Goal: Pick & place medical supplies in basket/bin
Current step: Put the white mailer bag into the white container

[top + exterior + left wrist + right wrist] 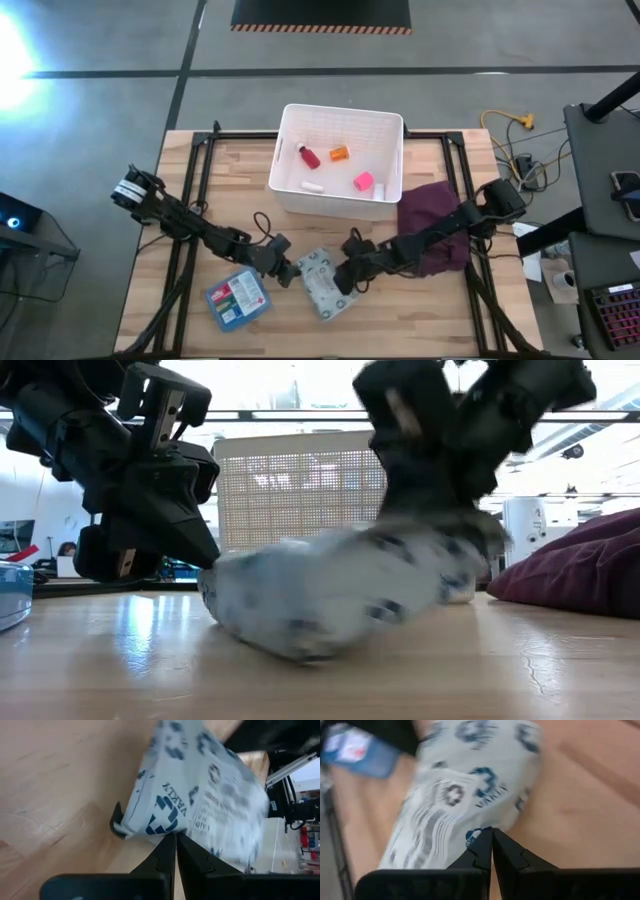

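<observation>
Between blue box [238, 299] and maroon cloth [434, 226], both hands [287, 272] [345, 279] pinched onto grey-white packet [323, 281].

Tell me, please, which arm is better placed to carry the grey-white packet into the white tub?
Probably the right. Both grippers, left and right, sit shut at the packet, at opposite ends. The right arm reaches in from the side nearer the tub, while the left stretches across from the far left edge.

Maroon cloth [432, 228] lies bunched on the wooden worktop [430, 320], at its right side. Yellow cable [506, 122] on grey floor beyond the worktop's far right corner. Black mat with striped edge [320, 14] on the floor farther back.
</observation>
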Tool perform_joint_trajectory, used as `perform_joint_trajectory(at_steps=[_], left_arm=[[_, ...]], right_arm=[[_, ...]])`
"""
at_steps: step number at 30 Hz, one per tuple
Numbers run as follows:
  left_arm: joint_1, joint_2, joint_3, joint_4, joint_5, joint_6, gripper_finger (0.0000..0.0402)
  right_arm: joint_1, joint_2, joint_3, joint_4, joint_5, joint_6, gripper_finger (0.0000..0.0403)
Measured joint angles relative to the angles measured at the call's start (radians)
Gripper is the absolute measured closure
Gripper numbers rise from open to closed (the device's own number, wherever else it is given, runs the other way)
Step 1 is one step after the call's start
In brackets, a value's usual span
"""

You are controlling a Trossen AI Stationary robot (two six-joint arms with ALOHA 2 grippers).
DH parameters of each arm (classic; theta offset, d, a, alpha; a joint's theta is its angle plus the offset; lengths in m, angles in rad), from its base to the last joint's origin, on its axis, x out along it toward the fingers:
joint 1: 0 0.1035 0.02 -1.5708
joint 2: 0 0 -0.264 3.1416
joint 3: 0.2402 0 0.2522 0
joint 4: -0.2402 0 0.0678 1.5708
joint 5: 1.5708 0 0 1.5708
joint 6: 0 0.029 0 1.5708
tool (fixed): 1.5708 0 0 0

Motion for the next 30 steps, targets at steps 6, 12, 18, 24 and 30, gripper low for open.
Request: perform_joint_trajectory(at_steps=[6, 12, 18, 24, 30], left_arm=[[0.016, 0.0, -0.006, -0.027, -0.031, 0.01, 0.0401], [0.026, 0.002, -0.007, -0.06, -0.022, 0.013, 0.0401], [0.026, 0.002, -0.007, -0.06, -0.021, 0.021, 0.0401], [0.026, 0.002, -0.011, -0.063, -0.018, 0.031, 0.0401], [0.025, -0.039, 0.0, -0.059, -0.017, 0.064, 0.0401]], right_arm=[[0.001, -0.002, 0.073, 0.031, -0.048, -0.087, 0.0394], [-0.018, -0.003, 0.159, 0.025, -0.024, -0.161, 0.0394], [-0.058, 0.01, 0.176, 0.013, -0.078, -0.088, 0.0386], [-0.062, 0.08, 0.225, 0.01, -0.186, -0.031, 0.0323], [-0.026, 0.02, 0.301, -0.308, -0.035, -0.029, 0.025]])
